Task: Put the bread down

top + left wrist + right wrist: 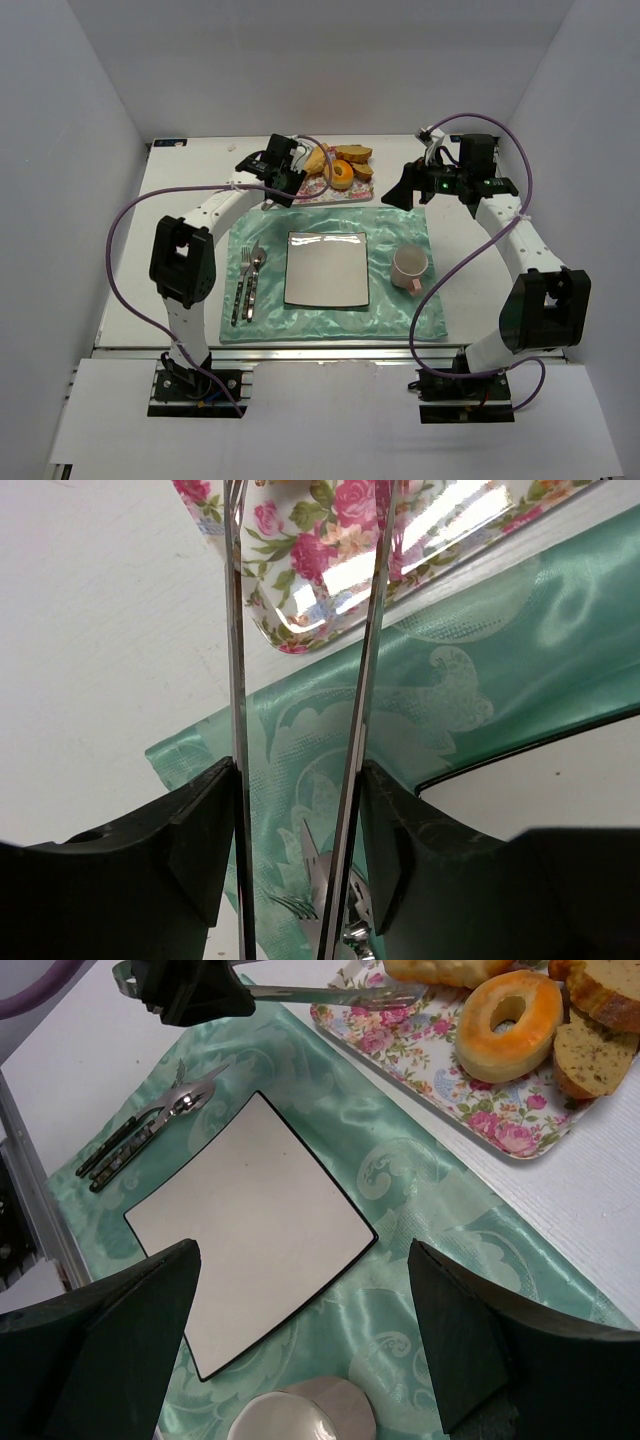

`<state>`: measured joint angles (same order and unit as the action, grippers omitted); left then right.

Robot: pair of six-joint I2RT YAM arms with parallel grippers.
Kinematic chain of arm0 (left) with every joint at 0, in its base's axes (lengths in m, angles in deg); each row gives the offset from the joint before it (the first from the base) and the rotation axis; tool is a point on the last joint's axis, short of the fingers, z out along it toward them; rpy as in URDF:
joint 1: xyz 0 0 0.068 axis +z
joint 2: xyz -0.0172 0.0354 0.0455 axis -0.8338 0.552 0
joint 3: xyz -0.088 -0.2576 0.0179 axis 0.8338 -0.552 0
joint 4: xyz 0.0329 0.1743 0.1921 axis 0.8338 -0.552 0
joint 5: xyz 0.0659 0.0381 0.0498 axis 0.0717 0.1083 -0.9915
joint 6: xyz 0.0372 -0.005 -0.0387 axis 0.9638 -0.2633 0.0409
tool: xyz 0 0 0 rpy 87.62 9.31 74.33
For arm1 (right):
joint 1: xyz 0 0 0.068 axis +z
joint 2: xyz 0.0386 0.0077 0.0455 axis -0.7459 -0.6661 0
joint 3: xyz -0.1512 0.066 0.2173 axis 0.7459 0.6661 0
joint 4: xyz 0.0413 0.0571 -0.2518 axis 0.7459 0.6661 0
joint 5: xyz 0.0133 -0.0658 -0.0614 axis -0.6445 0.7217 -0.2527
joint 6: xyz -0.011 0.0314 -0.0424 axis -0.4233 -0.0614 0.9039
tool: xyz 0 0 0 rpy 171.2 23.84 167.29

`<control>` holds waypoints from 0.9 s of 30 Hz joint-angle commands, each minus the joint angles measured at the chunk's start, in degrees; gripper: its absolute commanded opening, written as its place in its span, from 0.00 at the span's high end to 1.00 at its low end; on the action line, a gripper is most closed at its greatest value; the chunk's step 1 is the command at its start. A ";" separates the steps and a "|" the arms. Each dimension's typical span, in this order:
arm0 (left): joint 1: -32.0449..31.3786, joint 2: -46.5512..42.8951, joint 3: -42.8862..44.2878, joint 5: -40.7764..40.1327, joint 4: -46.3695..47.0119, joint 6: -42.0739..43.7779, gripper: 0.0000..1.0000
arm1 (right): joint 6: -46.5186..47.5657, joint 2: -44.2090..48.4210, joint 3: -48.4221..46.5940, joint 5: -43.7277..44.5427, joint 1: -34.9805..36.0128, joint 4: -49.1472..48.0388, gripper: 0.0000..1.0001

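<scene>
Left gripper point(300, 805): pinched the tongs point(330, 996); their arms stood apart, tips over the tray point(420, 1045).
Bread point(440, 970): lay on the tray's left end, beside the ring point(510, 1018), not gripped.
Plate point(327, 268): bare; judged the likely target.
Right gripper point(303, 1250): spread wide, empty, to the right of the tray.
Progress: early; grasp, carry and release all remained.

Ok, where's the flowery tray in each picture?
Top external: the flowery tray sits at the far middle of the table, just past the green mat.
Left wrist: its corner is at the top middle, behind the tongs, with the mat below.
Right wrist: it is at the upper right, with the mat beside it.
Shared landmark: the green mat's edge next to the tray.
</scene>
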<state>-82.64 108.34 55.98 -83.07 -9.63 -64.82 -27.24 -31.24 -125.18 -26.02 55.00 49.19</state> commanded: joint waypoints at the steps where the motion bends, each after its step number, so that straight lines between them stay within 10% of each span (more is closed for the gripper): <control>1: -0.30 -0.34 2.45 -2.62 2.69 0.10 0.41 | -0.24 -0.03 -2.55 -1.16 -0.35 -1.55 0.11; 16: -0.30 5.63 6.93 -1.66 3.74 -1.57 0.41 | -0.59 -0.47 -2.90 -1.60 -0.79 -1.90 0.11; 27: -0.65 3.97 5.09 -2.35 3.65 -2.80 0.75 | -1.20 0.41 -1.94 -1.77 -1.14 -2.51 0.11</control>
<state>-82.88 116.01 60.73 -84.97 -7.14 -66.61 -27.89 -31.37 -125.53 -26.26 54.23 48.42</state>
